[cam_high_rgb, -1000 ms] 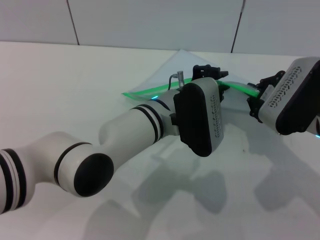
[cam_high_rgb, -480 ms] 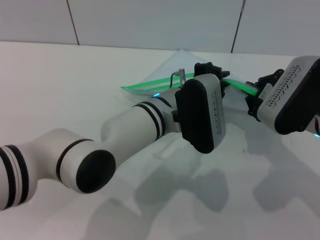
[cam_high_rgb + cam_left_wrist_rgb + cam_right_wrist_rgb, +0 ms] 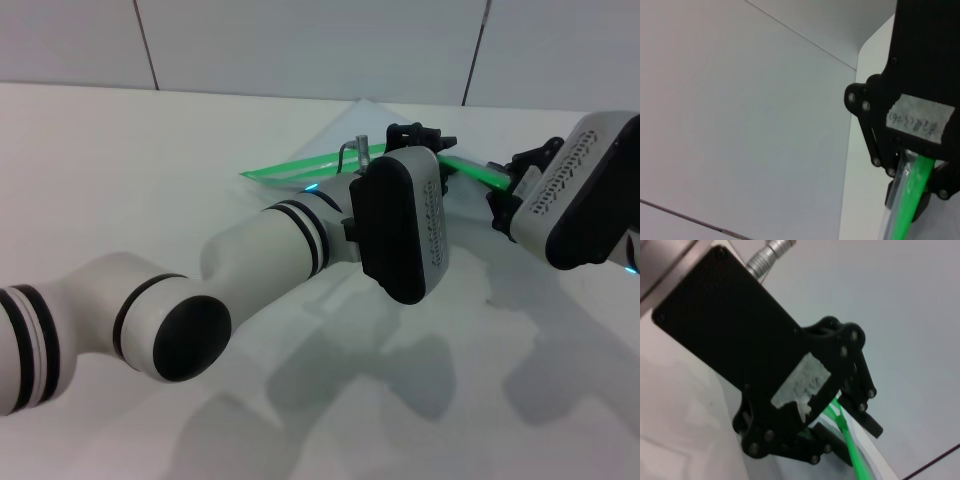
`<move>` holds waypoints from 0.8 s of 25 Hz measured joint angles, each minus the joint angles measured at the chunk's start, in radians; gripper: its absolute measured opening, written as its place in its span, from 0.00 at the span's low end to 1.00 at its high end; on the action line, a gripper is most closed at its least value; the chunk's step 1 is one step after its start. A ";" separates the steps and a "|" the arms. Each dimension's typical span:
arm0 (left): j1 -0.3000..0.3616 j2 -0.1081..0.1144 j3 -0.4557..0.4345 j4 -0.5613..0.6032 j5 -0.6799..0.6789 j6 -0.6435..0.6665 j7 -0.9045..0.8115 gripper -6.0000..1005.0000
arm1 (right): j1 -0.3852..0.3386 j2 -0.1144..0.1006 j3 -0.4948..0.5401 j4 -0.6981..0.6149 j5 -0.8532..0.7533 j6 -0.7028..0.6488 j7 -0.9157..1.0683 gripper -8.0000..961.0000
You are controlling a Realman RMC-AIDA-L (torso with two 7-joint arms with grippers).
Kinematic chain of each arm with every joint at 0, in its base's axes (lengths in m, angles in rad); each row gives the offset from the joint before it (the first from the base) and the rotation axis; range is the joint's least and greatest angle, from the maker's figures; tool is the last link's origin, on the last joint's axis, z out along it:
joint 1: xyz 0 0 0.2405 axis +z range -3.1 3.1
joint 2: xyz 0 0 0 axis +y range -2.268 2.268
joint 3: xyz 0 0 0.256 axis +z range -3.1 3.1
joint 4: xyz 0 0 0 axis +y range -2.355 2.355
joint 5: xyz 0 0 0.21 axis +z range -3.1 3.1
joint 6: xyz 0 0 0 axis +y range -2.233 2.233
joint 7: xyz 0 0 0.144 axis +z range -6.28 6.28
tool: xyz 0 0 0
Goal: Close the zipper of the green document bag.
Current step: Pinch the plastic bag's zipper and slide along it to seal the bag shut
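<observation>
The left claw point(image 3: 432, 150) is closing on the zipper point(image 3: 300, 167) near the middle of the bright green strip, its black linkage fingers not yet closed over the edge, and the left wrist view shows the green band passing between its fingers point(image 3: 920, 200). The right claw point(image 3: 508, 192) grips the same strip farther to the right, pinched shut on it, as the right wrist view shows with the thin green line running out from between its pads point(image 3: 840, 422). Compared with a second ago, the left arm has edged slightly toward the far side and the visible green end at the left has shifted a little farther left and up; the right claw has barely moved. The green document bag point(image 3: 345, 130) is a flat, translucent pale sheet with its zipper edge held up above the white matte surface point(image 3: 120, 180), partly hidden behind both arms. The slider cannot be made out. The arms are glossy white shells with black rings and perforated grey covers.
</observation>
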 joint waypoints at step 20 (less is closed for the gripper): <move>-0.002 -0.003 0.003 0.011 0.001 0.004 0.002 0.20 | 0.000 0.000 -0.015 -0.010 0.000 0.000 0.000 0.10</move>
